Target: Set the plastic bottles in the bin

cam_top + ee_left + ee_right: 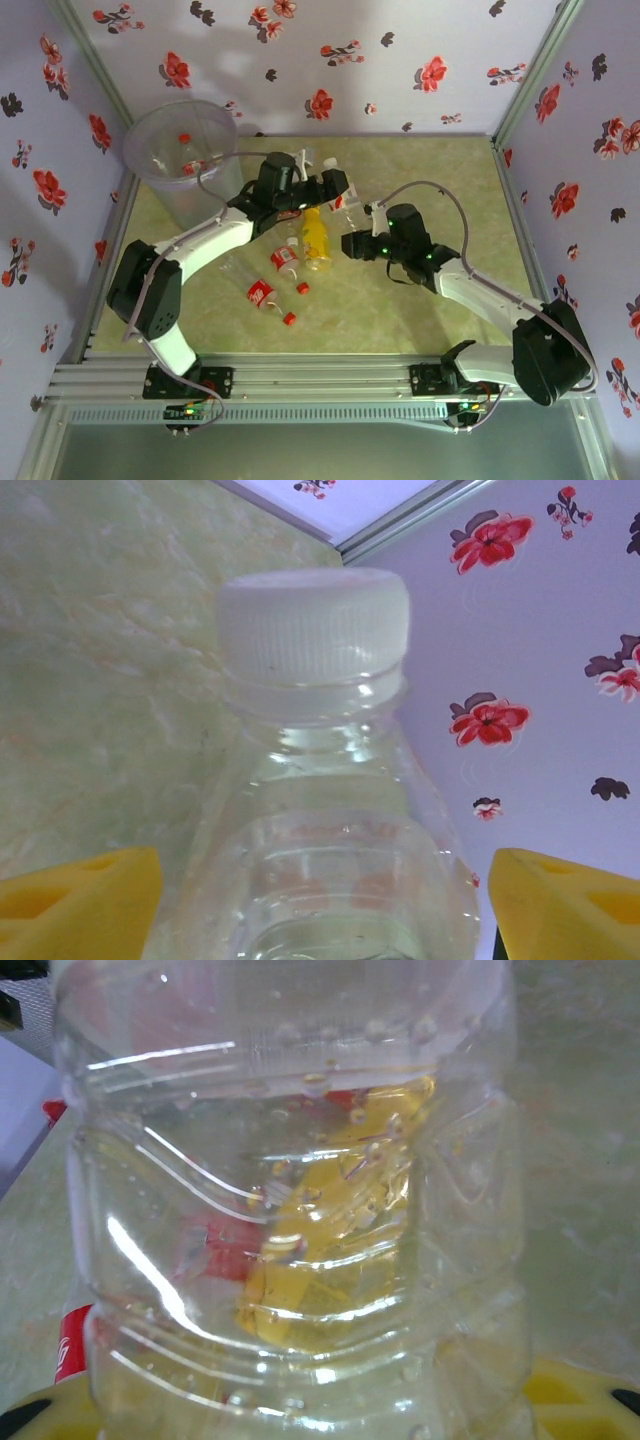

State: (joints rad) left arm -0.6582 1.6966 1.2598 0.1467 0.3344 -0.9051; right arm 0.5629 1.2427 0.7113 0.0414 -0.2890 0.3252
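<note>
Left gripper (336, 186): on my wrist camera its yellow fingers (85, 900) stand apart, one on each side of a white-capped bottle (320, 810). I cannot tell whether they are squeezing it. Right gripper (354, 243): its yellow fingers (585, 1400) flank a clear bottle (290, 1210) pressed right up to the lens, and I cannot tell the grip here either. Yellow bottle (315, 238): lying on the table (430, 170) between the two grippers, also seen through the clear one. Two red-labelled bottles (284, 258): lying on the table just in front of the yellow one, both red-capped. Bin (128, 148): standing at the far left corner, beside the left arm. Bottle in the bin (188, 152): red-capped, at the bottom.
</note>
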